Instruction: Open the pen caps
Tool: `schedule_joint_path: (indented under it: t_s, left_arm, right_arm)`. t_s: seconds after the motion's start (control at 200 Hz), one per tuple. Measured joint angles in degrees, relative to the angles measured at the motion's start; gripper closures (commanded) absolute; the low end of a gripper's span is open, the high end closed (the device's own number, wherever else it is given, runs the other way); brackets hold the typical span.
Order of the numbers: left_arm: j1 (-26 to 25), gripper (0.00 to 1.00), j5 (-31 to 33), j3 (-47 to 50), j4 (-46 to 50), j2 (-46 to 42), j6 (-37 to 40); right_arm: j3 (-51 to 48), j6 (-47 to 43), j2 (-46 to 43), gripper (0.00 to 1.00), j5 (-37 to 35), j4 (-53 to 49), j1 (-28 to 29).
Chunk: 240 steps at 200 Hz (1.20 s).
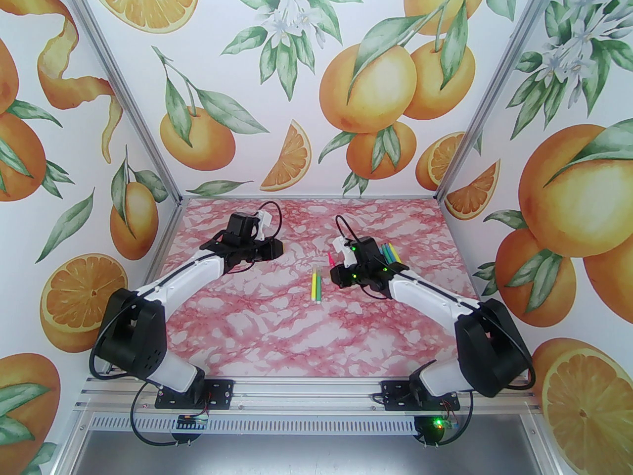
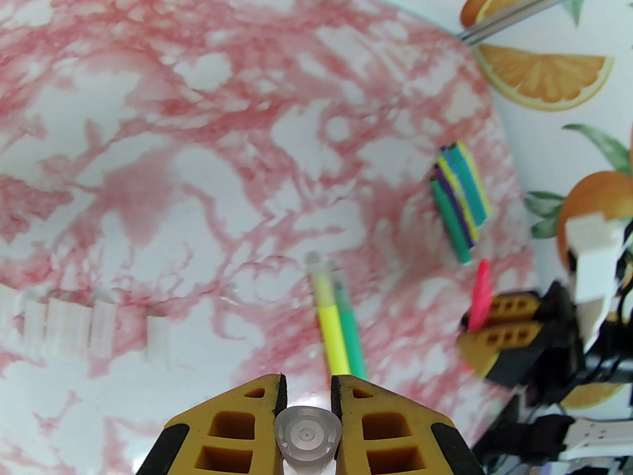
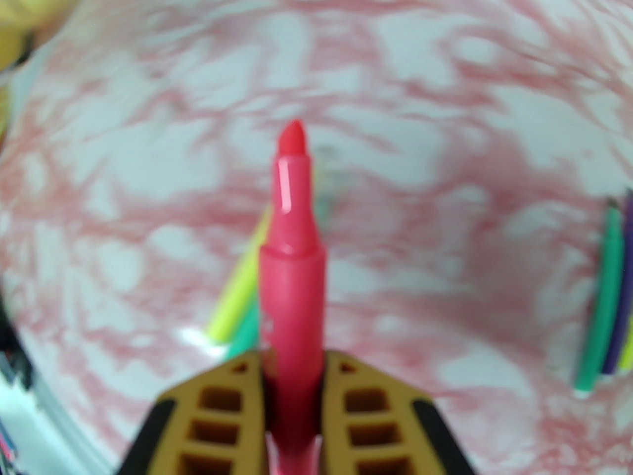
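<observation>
uncapped pink pen (image 3: 292, 275) in right gripper (image 3: 294, 364)

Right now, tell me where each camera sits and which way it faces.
Top: fixed above and behind the bases, looking down on the table; both arms show.
Left wrist: on the left arm, facing right across the table; left pincer shut on a clear cap.
Right wrist: looks along the right pincer, shut on the pink pen, toward the table.
Shared: both wrist views show the pink pen and yellow pen.
</observation>
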State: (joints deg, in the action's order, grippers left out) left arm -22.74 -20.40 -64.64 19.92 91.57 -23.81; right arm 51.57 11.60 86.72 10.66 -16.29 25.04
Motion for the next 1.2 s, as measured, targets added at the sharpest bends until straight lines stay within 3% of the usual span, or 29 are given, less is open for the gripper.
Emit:
schedule_joint_path:
  t_s: [0.28,0.585,1.201]
  left_arm:
    - [-3.8,1.0,6.5,-4.0,8.3,6.9,4.5]
    - [-5.4,1.0,11.2,-8.9,13.7,13.4,6.4]
    - [-5.6,0.97,11.9,-11.4,15.8,20.3,8.1]
  right_arm:
    - [2.0,0.5,3.5,1.0,-9.2,-4.0,-2.7]
    - [2.5,0.6,6.2,1.0,-12.9,-5.3,-4.5]
    - [7.5,0.3,13.1,0.99,-17.8,-8.7,-7.0]
